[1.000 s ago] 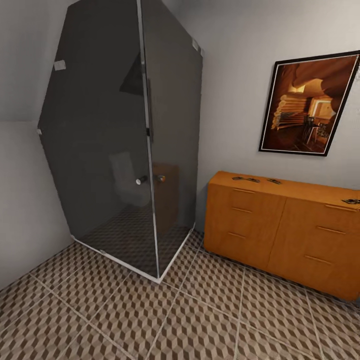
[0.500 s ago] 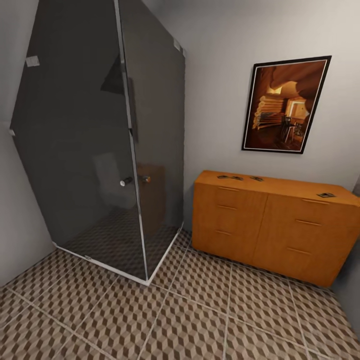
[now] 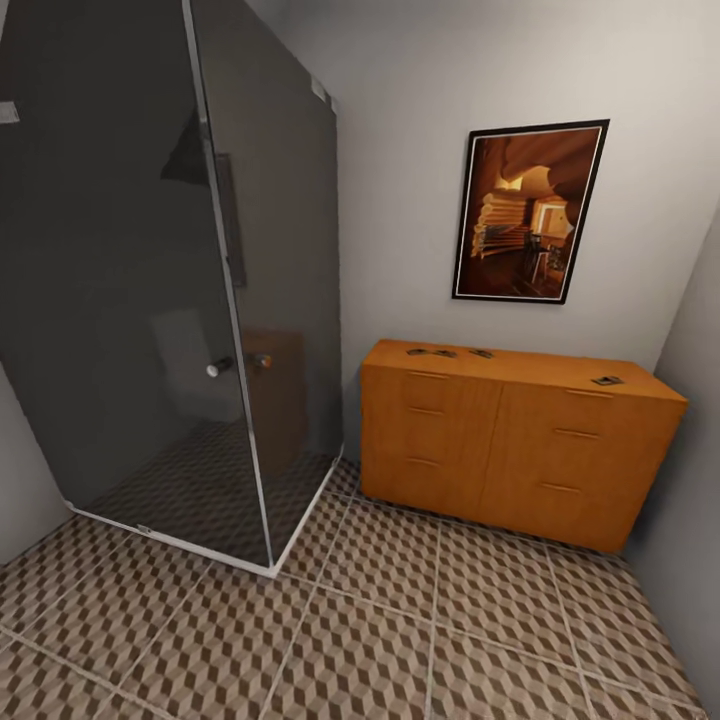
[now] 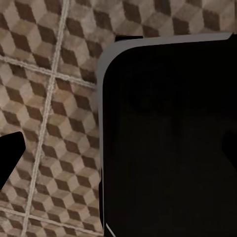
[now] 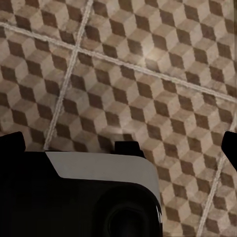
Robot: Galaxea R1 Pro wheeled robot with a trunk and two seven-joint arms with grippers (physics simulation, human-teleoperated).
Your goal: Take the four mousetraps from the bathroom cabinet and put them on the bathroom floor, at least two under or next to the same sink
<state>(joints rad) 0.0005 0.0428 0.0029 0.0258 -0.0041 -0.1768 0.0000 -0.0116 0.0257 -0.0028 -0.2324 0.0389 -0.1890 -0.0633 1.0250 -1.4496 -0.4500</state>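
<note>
Four small dark mousetraps [image 3: 445, 352] lie on the flat top of the cabinet [image 3: 510, 450] in the head view: three are bunched near its left rear corner, one [image 3: 606, 380] sits apart near the right front edge. They are too small to tell which way each points or how its long axis runs. The cabinet stands against the far wall under a framed picture [image 3: 528, 212], its long side along that wall, right end in the corner. A dark glass shower stall [image 3: 170, 280] fills the left. Open bathroom floor [image 3: 380, 640] lies between the robot and the cabinet, so the traps are ahead and somewhat to the right; I judge the right arm the nearer one, though the base must close in first.

Left wrist view: cube-pattern tiles and a dark body panel [image 4: 168, 138]; whether this gripper is parted or closed I cannot tell.

Right wrist view: tiled floor beyond another dark, grey-edged body part [image 5: 79, 197]; again the gripper's spread cannot be told, and nothing is seen held.
</note>
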